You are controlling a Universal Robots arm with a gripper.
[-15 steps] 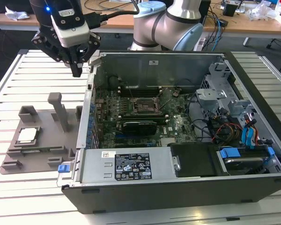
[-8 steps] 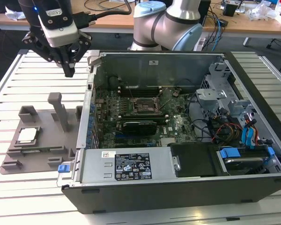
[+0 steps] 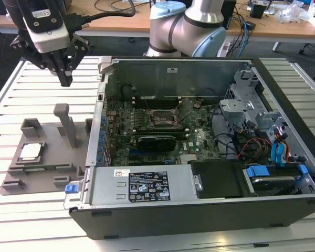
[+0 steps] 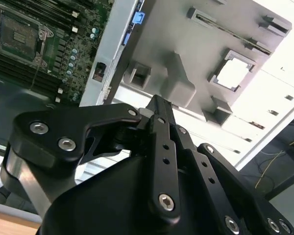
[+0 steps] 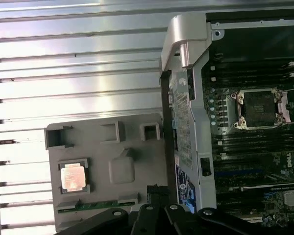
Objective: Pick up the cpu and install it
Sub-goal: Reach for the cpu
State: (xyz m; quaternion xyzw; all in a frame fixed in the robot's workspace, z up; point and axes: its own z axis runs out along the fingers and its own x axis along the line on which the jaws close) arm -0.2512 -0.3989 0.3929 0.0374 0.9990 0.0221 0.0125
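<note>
The cpu (image 3: 30, 151) is a small silvery square lying flat in a recess of the grey tray (image 3: 55, 143), at the exterior view's left. It also shows in both wrist views (image 4: 233, 73) (image 5: 72, 176). My gripper (image 3: 66, 80) hangs in the air above the table, behind the tray and well above the cpu. Its black fingers meet at a point, shut on nothing (image 4: 159, 104). The black-framed socket (image 3: 163, 118) on the green motherboard lies inside the open computer case (image 3: 147, 186), seen too in both wrist views (image 4: 19, 34) (image 5: 258, 108).
Upright grey posts (image 3: 68, 123) rise from the tray between the cpu and the case. The case's metal side wall (image 3: 97, 131) stands close beside the tray. The white slatted table (image 3: 21, 84) lies under everything. The arm's base (image 3: 186, 26) stands behind the case.
</note>
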